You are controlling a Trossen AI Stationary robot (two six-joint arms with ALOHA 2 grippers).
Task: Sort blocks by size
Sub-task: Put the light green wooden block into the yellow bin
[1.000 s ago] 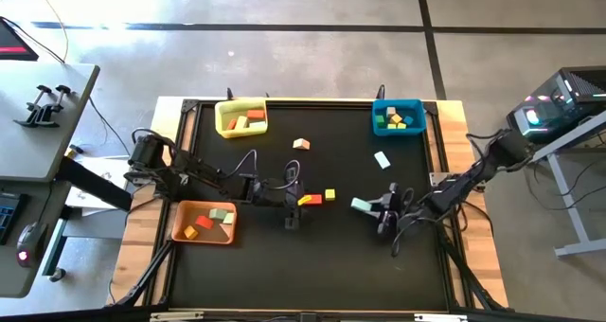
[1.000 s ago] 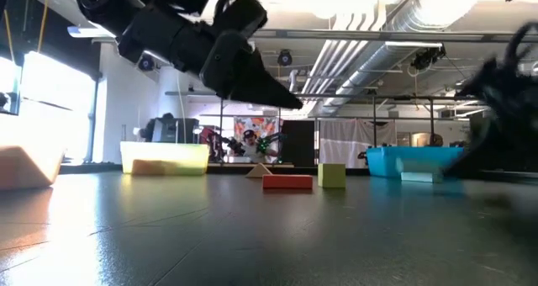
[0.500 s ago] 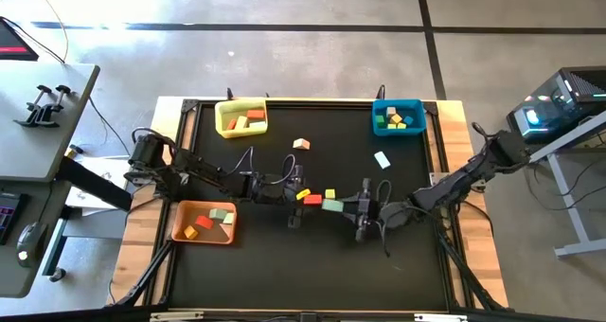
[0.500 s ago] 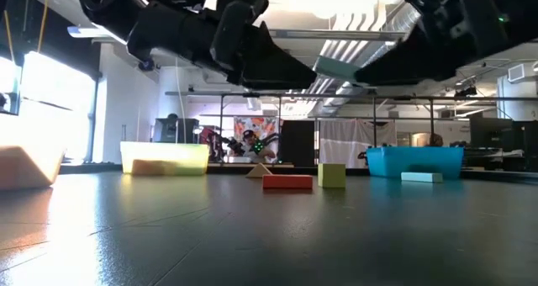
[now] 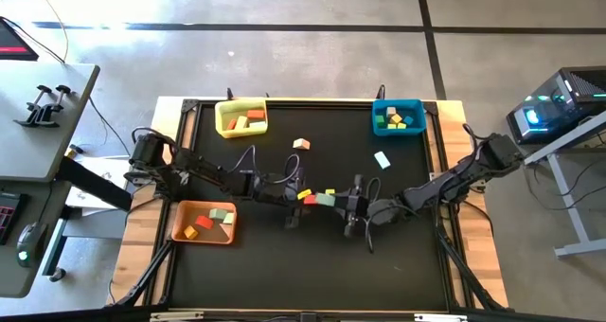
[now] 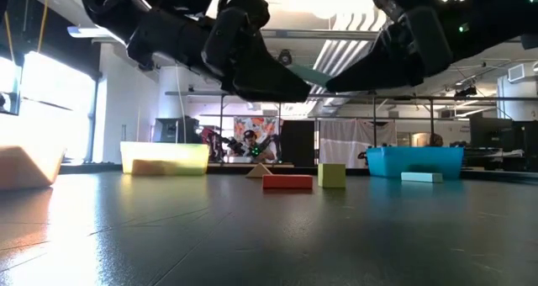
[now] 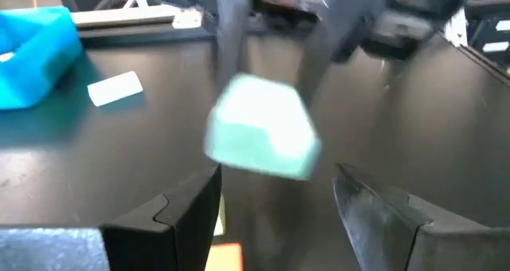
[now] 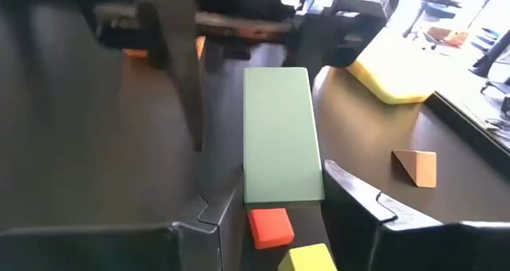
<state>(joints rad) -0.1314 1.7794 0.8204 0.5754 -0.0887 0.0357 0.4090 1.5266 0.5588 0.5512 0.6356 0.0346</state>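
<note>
Over on the left edge of the table sits an orange bin with a few blocks in it, red, orange and mint. Behind it, at the far side, a yellow bin holds a red bar and some tan and yellow pieces. The left arm reaches in from that side, and its left gripper hangs above the middle of the table. From its own wrist camera the two dark fingers stand well apart with a mint block showing between them.

Just under that spot, on the table surface, lie a red bar and a yellow cube, close beside one another. A tan wedge rests farther back, on its own.

Right in the middle, the two arms meet nose to nose. The right gripper has hold of a flat mint block, its fingers closed on one end of the slab so that the rest sticks out forward, toward the left gripper. In the level view the mint block is up in the air between the two dark grippers, clear of the table. From the left wrist camera its free end shows just ahead of the open left fingers; I cannot tell whether it touches them.

Further right, a second pale mint piece lies flat on the table, and behind it the blue bin holds yellow, green and orange blocks.
</note>
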